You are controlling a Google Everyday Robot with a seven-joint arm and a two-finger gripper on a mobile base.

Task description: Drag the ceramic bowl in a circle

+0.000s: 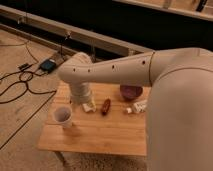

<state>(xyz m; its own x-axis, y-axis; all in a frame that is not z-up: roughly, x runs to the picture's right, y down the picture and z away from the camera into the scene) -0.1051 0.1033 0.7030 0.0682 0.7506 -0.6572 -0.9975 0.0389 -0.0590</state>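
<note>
The ceramic bowl (131, 92), small, round and dark maroon, sits on the far right part of the wooden table (100, 135), partly behind my arm. My white arm reaches in from the right, bends at the elbow (75, 72) and points down at the table. The gripper (88, 106) is well above the table's far left-middle, well left of the bowl and apart from it. It hangs between the white cup (63, 115) and a small reddish-brown elongated object (106, 106).
A small white object (137, 106) lies in front of the bowl, near my arm. The table's left edge drops to a carpeted floor with black cables (20, 87) and a blue device (48, 65). A dark wall with a rail runs behind.
</note>
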